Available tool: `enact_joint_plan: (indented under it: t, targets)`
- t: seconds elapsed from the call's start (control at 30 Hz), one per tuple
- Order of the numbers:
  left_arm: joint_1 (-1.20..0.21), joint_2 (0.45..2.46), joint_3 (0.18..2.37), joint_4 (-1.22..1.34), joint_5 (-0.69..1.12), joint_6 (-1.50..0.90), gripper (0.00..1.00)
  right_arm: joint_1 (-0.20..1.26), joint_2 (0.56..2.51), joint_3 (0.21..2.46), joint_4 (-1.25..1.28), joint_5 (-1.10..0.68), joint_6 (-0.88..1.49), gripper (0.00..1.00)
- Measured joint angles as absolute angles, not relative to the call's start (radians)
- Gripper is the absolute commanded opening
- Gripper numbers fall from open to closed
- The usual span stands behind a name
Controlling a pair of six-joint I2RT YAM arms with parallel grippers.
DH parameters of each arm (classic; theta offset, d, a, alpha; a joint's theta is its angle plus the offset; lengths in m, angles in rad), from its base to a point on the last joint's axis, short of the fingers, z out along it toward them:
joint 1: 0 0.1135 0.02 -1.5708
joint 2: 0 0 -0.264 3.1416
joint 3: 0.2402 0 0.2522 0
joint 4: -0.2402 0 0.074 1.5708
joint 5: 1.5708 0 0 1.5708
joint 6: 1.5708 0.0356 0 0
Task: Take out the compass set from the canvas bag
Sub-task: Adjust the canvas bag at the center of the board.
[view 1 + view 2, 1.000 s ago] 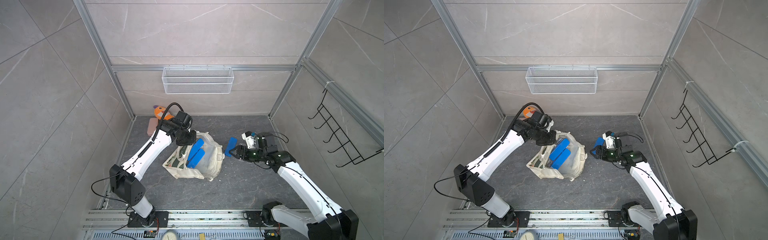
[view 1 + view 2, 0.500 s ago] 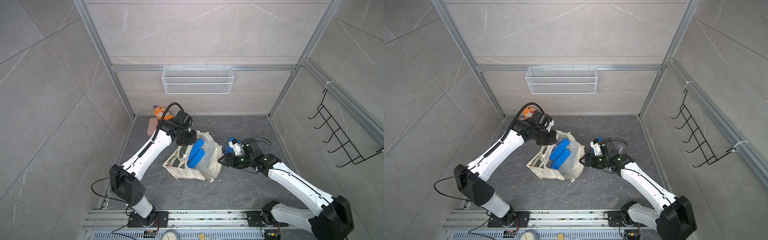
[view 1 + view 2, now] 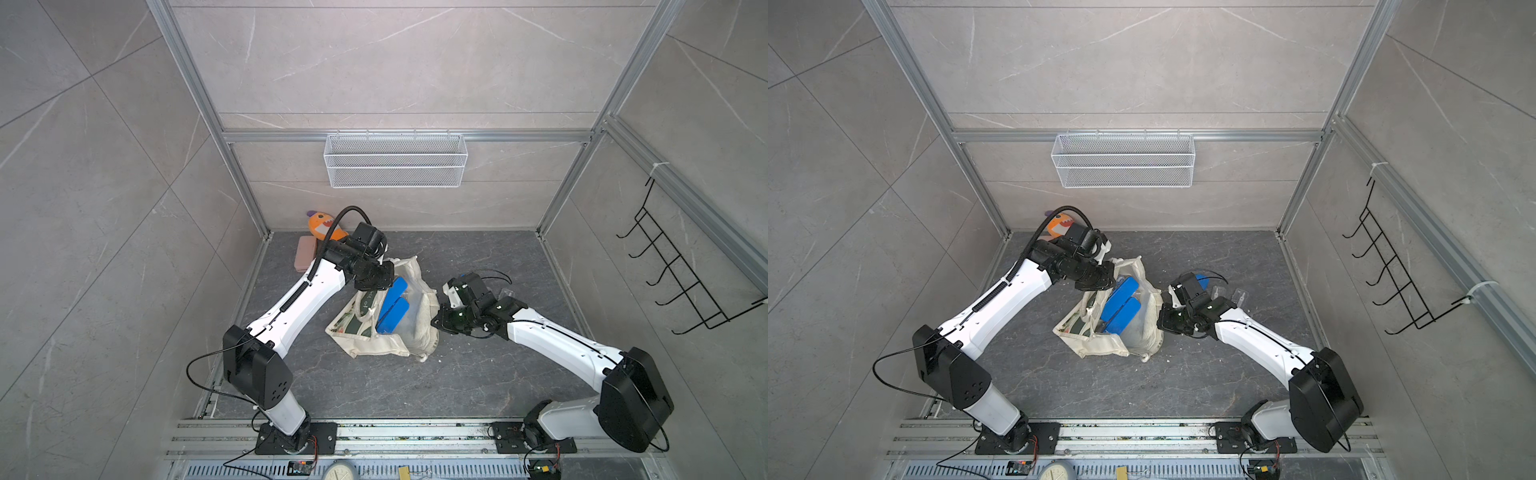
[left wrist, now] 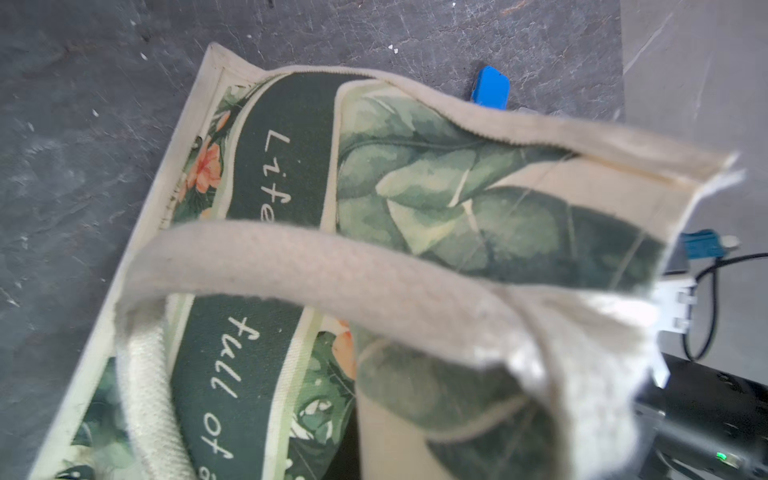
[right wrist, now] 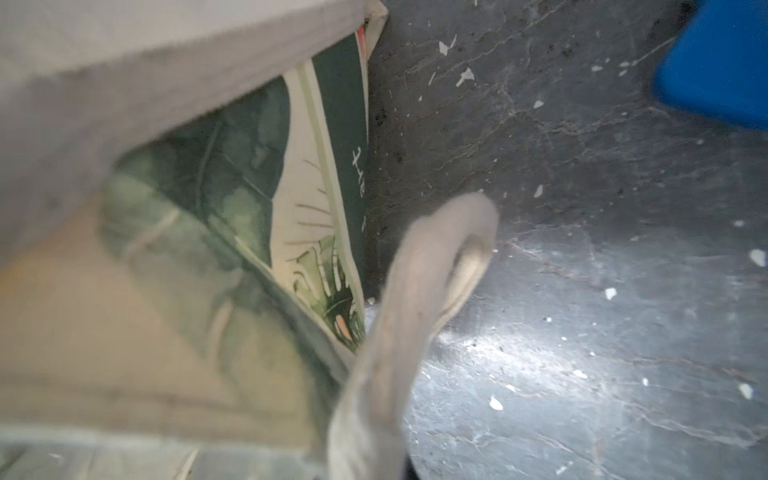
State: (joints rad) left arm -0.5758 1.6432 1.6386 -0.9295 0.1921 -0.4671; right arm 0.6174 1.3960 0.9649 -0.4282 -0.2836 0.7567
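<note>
Dark floor point(image 3: 478, 374) holds the canvas bag point(image 3: 374, 347) gaping upward, compass set point(image 3: 392, 305) slanting inside; right gripper point(image 3: 438, 324) closed, left gripper point(image 3: 381, 277) unclear.

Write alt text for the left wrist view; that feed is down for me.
A cream canvas bag with dark green leaf print and white lettering, "Life" and "full of", fills the close-up, one handle arcing across it. Dark grey floor lies behind, with a blue piece beyond the bag's edge.

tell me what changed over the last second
The right gripper swung left to the side of the canvas bag and shut there; whether it pinches cloth is unclear. The left gripper at the bag's rim, the bag and the blue cases inside stayed put.
</note>
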Motion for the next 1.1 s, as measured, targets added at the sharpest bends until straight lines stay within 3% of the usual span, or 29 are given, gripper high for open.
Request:
enact_joint_plan:
  t: [0.07, 0.23, 0.5, 0.6, 0.73, 1.1]
  targets:
    - [-0.576, 1.643, 1.639, -0.946, 0.169, -0.464, 0.41, 0.643, 1.396, 0.980, -0.429, -0.259, 0.770, 0.02]
    - [-0.576, 1.638, 1.639, -1.042, 0.056, -0.464, 0.46, 0.699, 1.396, 0.999, -0.437, -0.192, 0.810, 0.02]
    - [-0.576, 1.532, 1.599, -1.162, 0.007, -0.464, 0.47, 0.733, 1.390, 1.018, -0.466, -0.126, 0.835, 0.02]
    - [-0.576, 1.502, 1.573, -1.168, 0.038, -0.472, 0.35, 0.736, 1.386, 1.018, -0.470, -0.118, 0.838, 0.02]
    - [-0.576, 1.489, 1.529, -1.155, 0.091, -0.499, 0.02, 0.741, 1.385, 1.018, -0.470, -0.118, 0.839, 0.02]
    - [-0.576, 1.491, 1.530, -1.140, 0.107, -0.562, 0.00, 0.799, 1.376, 1.017, -0.444, -0.095, 0.862, 0.03]
